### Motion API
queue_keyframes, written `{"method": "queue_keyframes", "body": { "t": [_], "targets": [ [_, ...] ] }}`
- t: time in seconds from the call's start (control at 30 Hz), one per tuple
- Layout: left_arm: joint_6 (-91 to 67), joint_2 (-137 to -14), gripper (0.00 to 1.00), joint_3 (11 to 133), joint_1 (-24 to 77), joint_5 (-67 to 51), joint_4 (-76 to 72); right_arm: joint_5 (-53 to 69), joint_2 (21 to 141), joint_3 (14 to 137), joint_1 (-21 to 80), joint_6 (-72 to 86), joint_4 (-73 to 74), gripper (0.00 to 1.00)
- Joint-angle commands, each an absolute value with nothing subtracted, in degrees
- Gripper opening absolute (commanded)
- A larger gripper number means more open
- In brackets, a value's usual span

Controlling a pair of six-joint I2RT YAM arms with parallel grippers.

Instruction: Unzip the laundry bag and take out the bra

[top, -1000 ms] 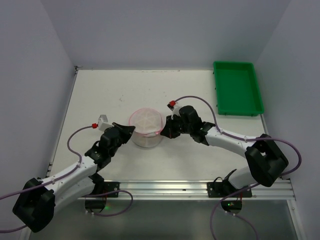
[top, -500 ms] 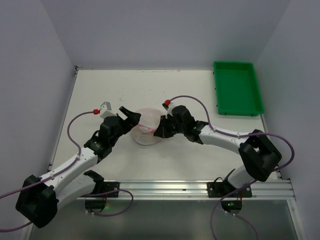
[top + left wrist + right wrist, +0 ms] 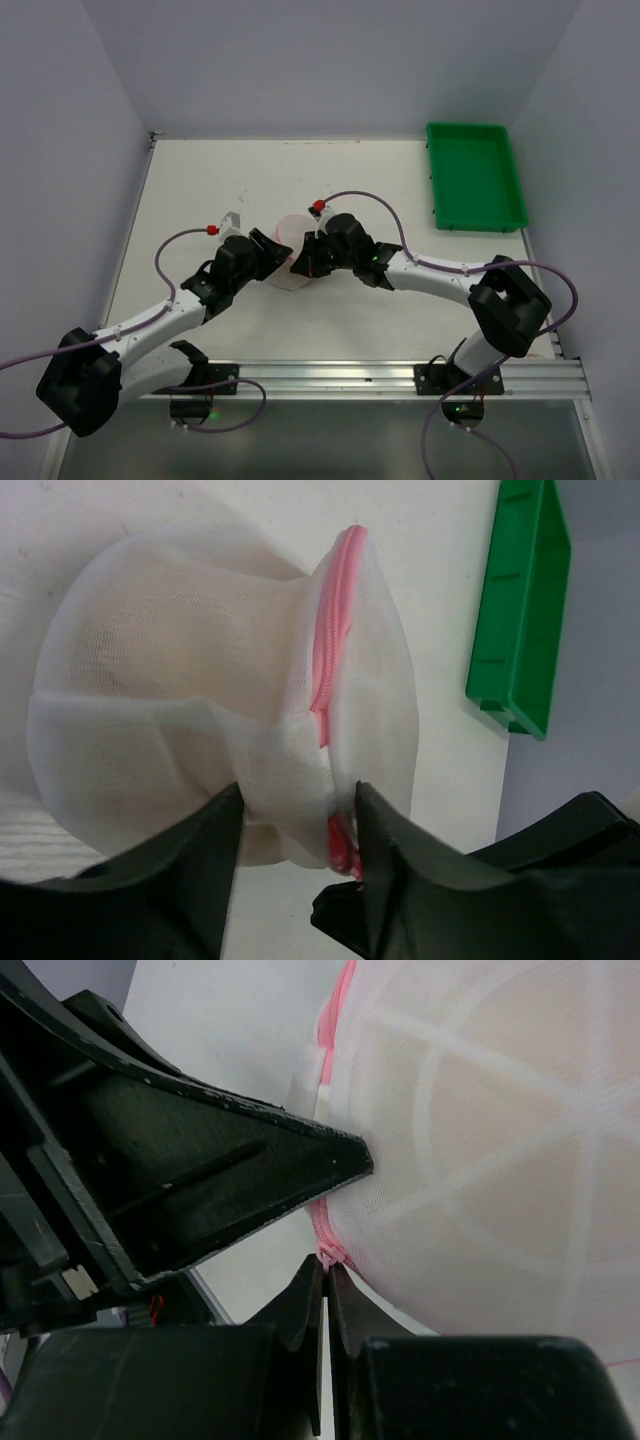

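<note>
The laundry bag (image 3: 290, 262) is white mesh with a pink zip edge, squeezed between both grippers at the table's middle. In the left wrist view a fold of the bag (image 3: 200, 700) lies between my left gripper's (image 3: 295, 825) open fingers, beside the pink zip (image 3: 335, 670). My left gripper (image 3: 274, 250) is closing on the bag. In the right wrist view my right gripper (image 3: 327, 1278) is shut on the pink zip pull (image 3: 326, 1253) at the bag's (image 3: 500, 1150) edge. My right gripper (image 3: 303, 262) sits at the bag's right side. The bra shows only as a beige shade (image 3: 520, 1180) through the mesh.
A green tray (image 3: 473, 176) stands at the back right of the table, also in the left wrist view (image 3: 520, 610). Purple cables loop from both arms. A metal rail (image 3: 380, 378) runs along the near edge.
Both grippers have moved in on the bag from either side. The bag went from a round upright drum to a squeezed shape. My left gripper opened and is now closing on its mesh.
</note>
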State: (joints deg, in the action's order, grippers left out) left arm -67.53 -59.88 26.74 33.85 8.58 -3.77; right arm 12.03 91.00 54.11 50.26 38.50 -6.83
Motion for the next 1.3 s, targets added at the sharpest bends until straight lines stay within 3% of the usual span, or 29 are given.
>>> {"method": "queue_keyframes", "body": {
  "t": [0.0,0.1,0.23,0.37,0.57,0.67,0.7,0.8,1.0,1.07,1.2,1.27],
  "targets": [
    [-68.3,-62.3,0.33,29.8,35.1,8.4,-7.4,9.8,90.6,56.3,50.6,37.5,-6.1,0.0],
    [-67.2,-61.6,0.0,30.1,34.7,10.5,-7.4,8.0,87.9,54.0,50.5,35.5,-3.7,0.0],
    [-62.9,-59.8,0.0,30.9,30.9,9.9,-4.3,11.2,83.2,47.3,45.5,34.0,-3.3,0.0],
    [-55.1,-59.8,0.0,31.6,26.3,2.1,-5.4,15.9,79.3,41.8,37.4,32.1,-4.2,0.0],
    [-45.5,-68.6,0.0,40.3,24.9,-10.3,-4.0,21.4,78.2,44.8,39.5,28.8,-2.6,0.0],
    [-45.8,-71.6,0.29,43.6,24.8,-9.7,-3.5,20.7,79.5,47.2,42.4,30.2,-3.2,0.0],
    [-46.5,-71.9,0.55,43.9,24.8,-9.5,-4.0,20.8,80.1,48.6,43.1,31.1,-3.9,0.0],
    [-49.7,-70.4,0.92,44.1,24.8,-7.4,-3.2,18.8,82.6,50.8,46.7,35.5,-7.4,0.0],
    [-54.2,-59.4,0.94,37.2,24.8,2.3,6.4,16.9,89.0,55.2,50.1,38.8,-12.7,0.0],
    [-57.5,-56.3,0.89,32.6,24.9,1.9,6.0,16.5,89.7,55.6,50.3,38.6,-13.8,0.0],
    [-62.0,-55.0,0.69,28.6,27.0,-2.0,1.1,16.3,91.8,56.9,50.9,38.2,-14.2,0.0],
    [-62.8,-56.4,0.65,29.0,29.8,-2.5,-2.1,16.3,93.1,57.0,51.1,38.4,-14.4,0.0]
  ]
}}
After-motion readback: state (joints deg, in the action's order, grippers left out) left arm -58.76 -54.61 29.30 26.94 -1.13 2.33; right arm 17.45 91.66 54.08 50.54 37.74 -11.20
